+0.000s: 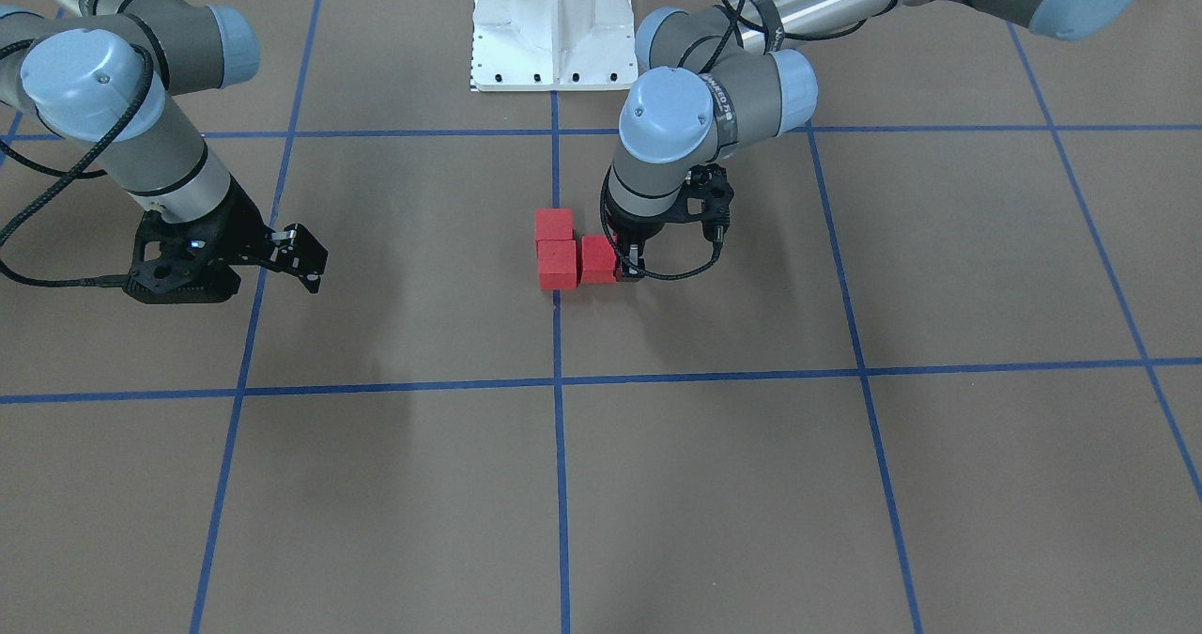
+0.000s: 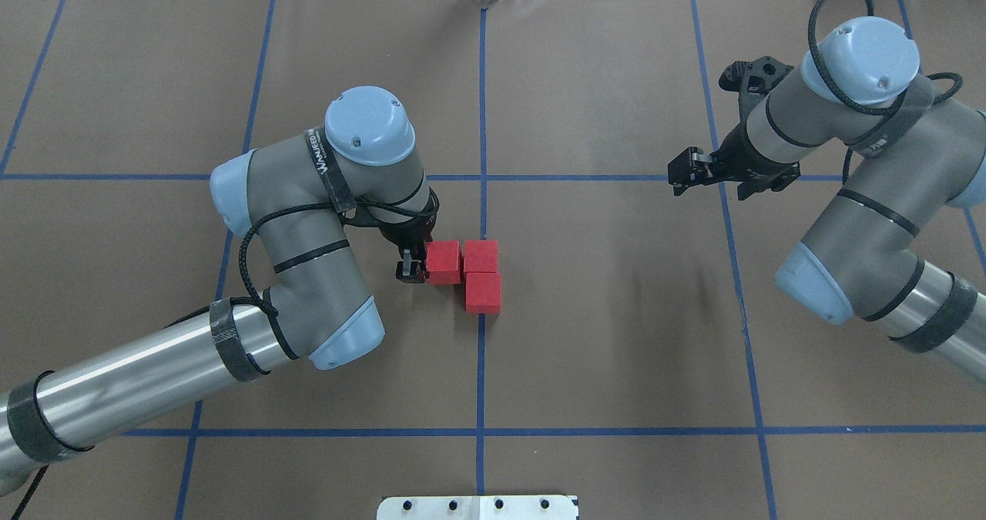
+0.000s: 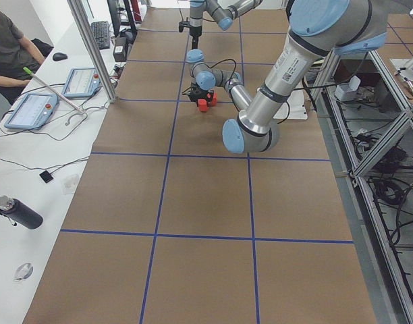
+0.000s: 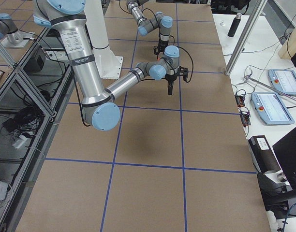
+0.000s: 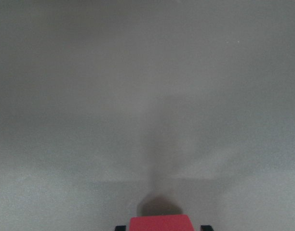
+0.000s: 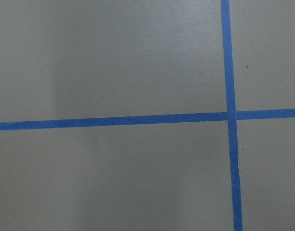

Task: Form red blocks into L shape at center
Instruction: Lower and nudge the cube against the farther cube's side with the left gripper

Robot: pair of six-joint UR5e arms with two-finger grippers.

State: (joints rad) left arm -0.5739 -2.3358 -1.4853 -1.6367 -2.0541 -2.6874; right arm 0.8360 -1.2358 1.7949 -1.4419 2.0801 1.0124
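Three red blocks sit together on the central blue line of the brown surface (image 2: 616, 335). Two blocks (image 2: 481, 256) (image 2: 483, 292) lie in a row along the line, also seen in the front view (image 1: 556, 264) (image 1: 553, 224). The third block (image 2: 444, 260) (image 1: 595, 256) stands against the side of one of them, making an L. My left gripper (image 2: 431, 267) (image 1: 610, 268) is down at the surface and shut on this third block, which shows between the fingertips in the left wrist view (image 5: 161, 223). My right gripper (image 2: 684, 176) (image 1: 305, 256) hovers open and empty, far to the side.
The white robot base (image 1: 551, 23) stands at the far edge behind the blocks. A side bench holds tablets (image 3: 31, 108) and a bottle (image 3: 21, 212), with a seated person (image 3: 7, 47). The right wrist view shows only a blue line crossing (image 6: 231, 116).
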